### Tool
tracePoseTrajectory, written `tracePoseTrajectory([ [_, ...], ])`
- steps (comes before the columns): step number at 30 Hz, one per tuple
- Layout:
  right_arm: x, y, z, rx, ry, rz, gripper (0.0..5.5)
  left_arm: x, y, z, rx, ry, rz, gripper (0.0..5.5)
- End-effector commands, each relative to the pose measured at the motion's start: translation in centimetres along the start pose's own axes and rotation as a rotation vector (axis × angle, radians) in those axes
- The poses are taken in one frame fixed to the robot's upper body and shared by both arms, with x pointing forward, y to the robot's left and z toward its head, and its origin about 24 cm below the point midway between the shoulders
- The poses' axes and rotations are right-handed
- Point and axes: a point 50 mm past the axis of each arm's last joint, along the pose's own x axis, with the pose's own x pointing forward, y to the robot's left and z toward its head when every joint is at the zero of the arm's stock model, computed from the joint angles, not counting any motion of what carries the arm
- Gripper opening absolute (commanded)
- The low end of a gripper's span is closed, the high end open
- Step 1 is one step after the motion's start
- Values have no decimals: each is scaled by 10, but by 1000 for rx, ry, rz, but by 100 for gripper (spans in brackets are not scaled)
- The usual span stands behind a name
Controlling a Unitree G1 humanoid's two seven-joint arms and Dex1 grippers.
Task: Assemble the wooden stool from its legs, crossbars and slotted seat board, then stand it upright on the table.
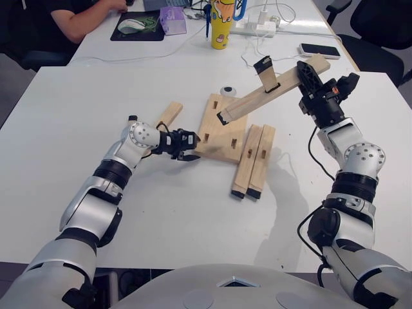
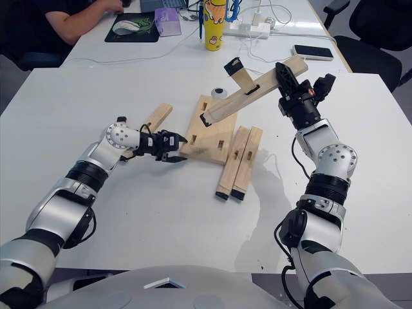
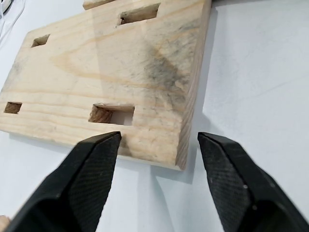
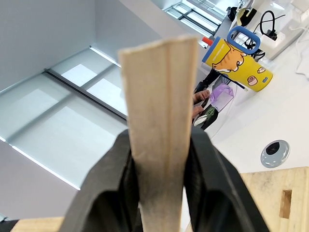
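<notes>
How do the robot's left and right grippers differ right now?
The left gripper is open, while the right gripper is shut on a wooden leg. The left gripper sits low at the table, its fingers either side of the slotted seat board's corner; the right gripper holds its leg tilted in the air above that board. Both have two black fingers.
</notes>
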Motion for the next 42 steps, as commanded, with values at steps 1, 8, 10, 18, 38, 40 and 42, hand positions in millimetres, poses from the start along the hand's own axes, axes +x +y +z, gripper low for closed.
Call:
tracePoseTrajectory([
  [1, 0, 1, 0, -8, -9, -4, 103, 5, -27, -27, -80, 147, -151, 295],
  [8, -4, -2, 0, -28, -14, -25, 103, 3, -50, -26, -141, 170, -329, 295],
  [10, -5, 0, -4, -95, 10, -49, 103, 3, -54, -23, -174, 154, -350, 295],
  [18, -29, 28, -19, -297, -14, -193, 103, 2, -65, -18, -385, 126, -262, 295],
  [38, -62, 59, -42, -440, -77, -396, 103, -3, -107, -11, -648, 78, -117, 295],
  [40, -62, 59, -43, -438, -69, -394, 103, -3, -107, -12, -651, 82, -111, 295],
  [42, -63, 57, -44, -422, -59, -400, 103, -4, -107, -12, -653, 83, -105, 295],
])
